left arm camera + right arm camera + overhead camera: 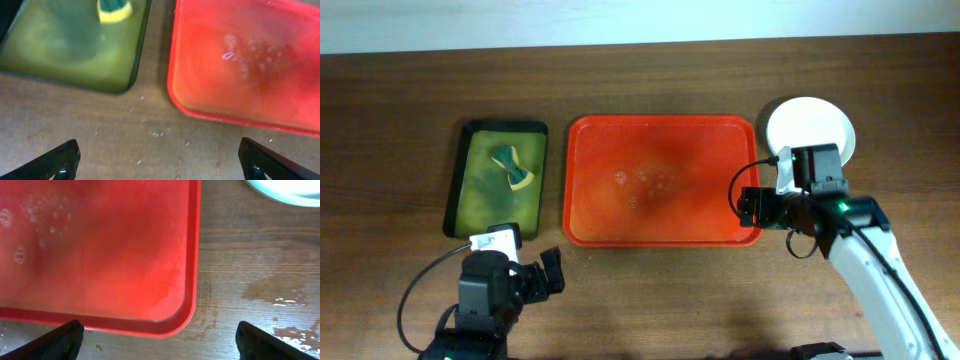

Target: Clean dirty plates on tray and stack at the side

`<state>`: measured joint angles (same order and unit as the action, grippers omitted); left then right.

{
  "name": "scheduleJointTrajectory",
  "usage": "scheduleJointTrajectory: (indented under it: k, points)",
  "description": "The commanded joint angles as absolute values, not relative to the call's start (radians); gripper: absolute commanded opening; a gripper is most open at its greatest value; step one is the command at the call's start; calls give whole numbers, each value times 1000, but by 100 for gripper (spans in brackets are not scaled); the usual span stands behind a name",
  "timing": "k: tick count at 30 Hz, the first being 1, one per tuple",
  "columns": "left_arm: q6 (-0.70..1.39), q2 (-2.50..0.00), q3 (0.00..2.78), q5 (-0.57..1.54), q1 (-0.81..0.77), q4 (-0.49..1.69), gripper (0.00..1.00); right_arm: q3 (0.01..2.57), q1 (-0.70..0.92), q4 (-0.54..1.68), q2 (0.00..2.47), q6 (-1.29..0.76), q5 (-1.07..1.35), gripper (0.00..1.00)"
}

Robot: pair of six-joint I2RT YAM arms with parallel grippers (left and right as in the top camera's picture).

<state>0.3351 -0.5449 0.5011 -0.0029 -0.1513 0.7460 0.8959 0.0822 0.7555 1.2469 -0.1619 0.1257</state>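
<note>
The red tray (660,180) lies at the table's middle with no plates on it, only water drops and suds. It also shows in the left wrist view (250,65) and the right wrist view (100,250). A stack of plates (810,128), white on top, sits on the table at the tray's far right corner; its pale rim shows in the right wrist view (285,192). My right gripper (748,207) is open and empty over the tray's near right corner (159,342). My left gripper (542,275) is open and empty over bare table near the tray's near left corner (159,162).
A dark green-black tray (498,178) holding a yellow-green sponge (514,168) and yellowish liquid stands left of the red tray. Wet patches mark the wood right of the red tray (280,300). Small droplets lie on the wood between the trays (155,132).
</note>
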Motion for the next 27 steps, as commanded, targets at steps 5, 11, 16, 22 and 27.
scheduleJointTrajectory:
  k: [5, 11, 16, 22, 27]
  points:
    - [320, -539, 498, 4, -155, 780, 99, 601, 92, 575, 645, -173, 93, 98]
    - [320, -539, 498, 4, -155, 780, 99, 247, 88, 342, 159, -174, 66, 98]
    - [320, -539, 498, 4, -155, 780, 99, 74, 89, 151, 3, -186, 77, 98]
    - [320, -539, 498, 4, -155, 780, 99, 6, 89, 20, 3, -187, 65, 99]
    - [320, -539, 498, 4, -155, 780, 99, 6, 89, 73, 4, -158, 67, 98]
